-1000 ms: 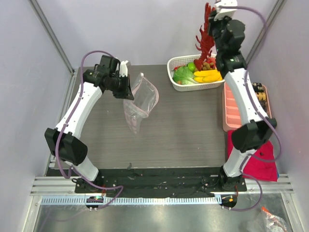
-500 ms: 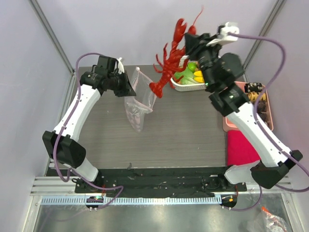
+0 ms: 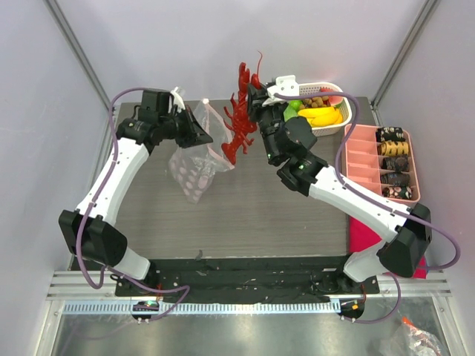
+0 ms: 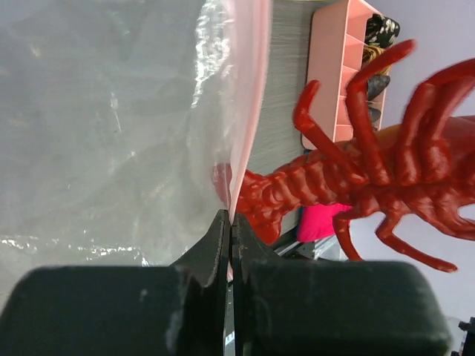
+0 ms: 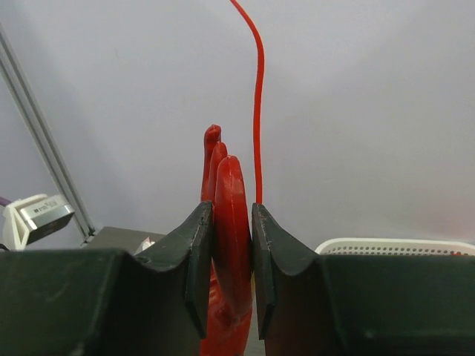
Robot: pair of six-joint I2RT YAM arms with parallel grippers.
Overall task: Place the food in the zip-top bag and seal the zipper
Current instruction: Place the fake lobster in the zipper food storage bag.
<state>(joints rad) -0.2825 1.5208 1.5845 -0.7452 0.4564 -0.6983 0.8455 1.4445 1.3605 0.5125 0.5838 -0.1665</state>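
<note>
My left gripper (image 3: pixel 199 133) is shut on the pinkish zipper strip (image 4: pixel 249 96) of the clear zip-top bag (image 3: pixel 194 159) and holds it hanging above the table. In the left wrist view its fingers pinch the bag's edge (image 4: pixel 230 222). My right gripper (image 3: pixel 256 93) is shut on a claw (image 5: pixel 232 215) of a red toy lobster (image 3: pixel 239 122), which hangs tail-down right beside the bag's mouth. The lobster (image 4: pixel 371 178) has its tail end against the bag's edge. The remaining food, yellow bananas (image 3: pixel 323 115) and green pieces, lies in the white lattice basket (image 3: pixel 338 124).
A pink compartment tray (image 3: pixel 361 159) with dark items stands along the right edge. A magenta cloth (image 3: pixel 364 230) lies in front of it. The basket stands at the back, right of centre, behind my right arm.
My right arm has swung left and lowered the lobster from beside the basket to the bag's mouth. My left gripper has lifted and turned the bag a little.
</note>
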